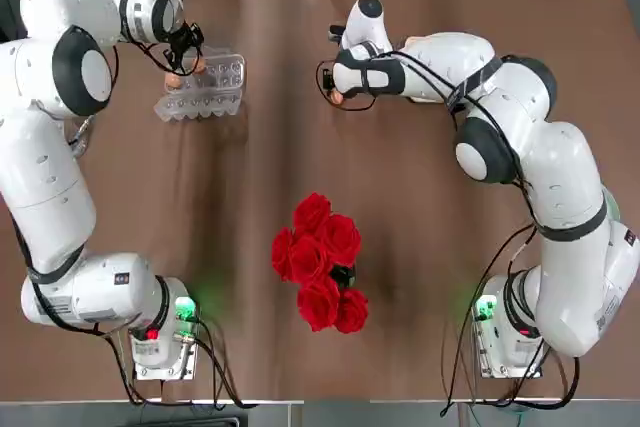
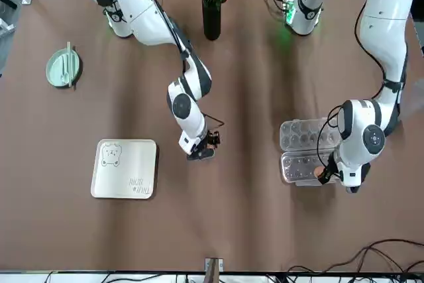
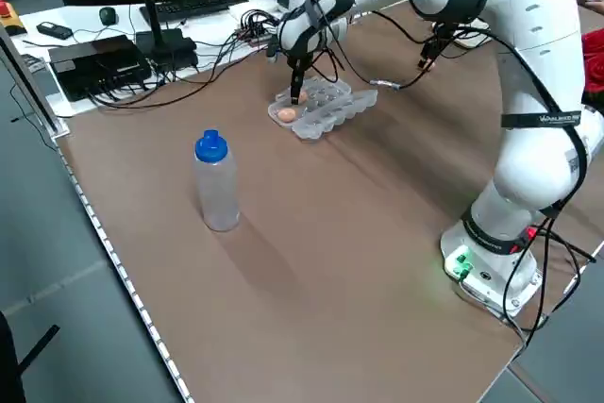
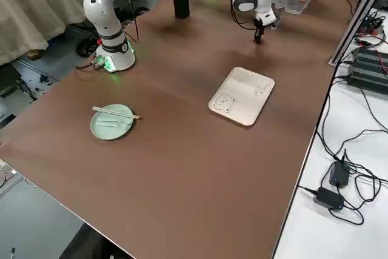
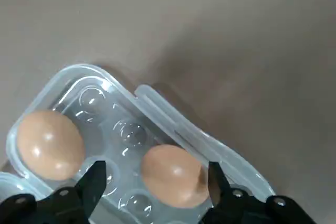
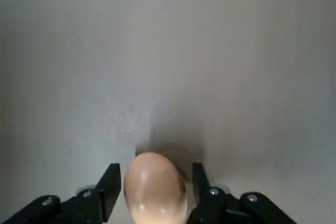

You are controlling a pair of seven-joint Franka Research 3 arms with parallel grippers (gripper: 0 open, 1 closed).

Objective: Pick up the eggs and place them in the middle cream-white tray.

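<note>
Two orange-brown eggs lie in the clear carton [image 5: 173,129]. My left gripper [image 5: 155,179] is open, its fingers on either side of one egg [image 5: 170,174]; the other egg [image 5: 50,142] lies beside it. In the top view the left gripper [image 1: 180,59] is over the carton [image 1: 205,87] at the far left. My right gripper [image 6: 155,184] is closing on the third egg [image 6: 155,190], low over bare table near the middle [image 2: 200,150]. The cream-white tray [image 2: 124,168] with the bear drawing lies apart from the right gripper and has nothing on it.
A vase of red roses [image 1: 320,262] stands mid-table near the arm bases. A pale green plate [image 2: 63,67] with chopsticks sits on the robot's right. A blue-capped bottle [image 3: 217,181] stands at the left edge. Cables and electronics line the far edge.
</note>
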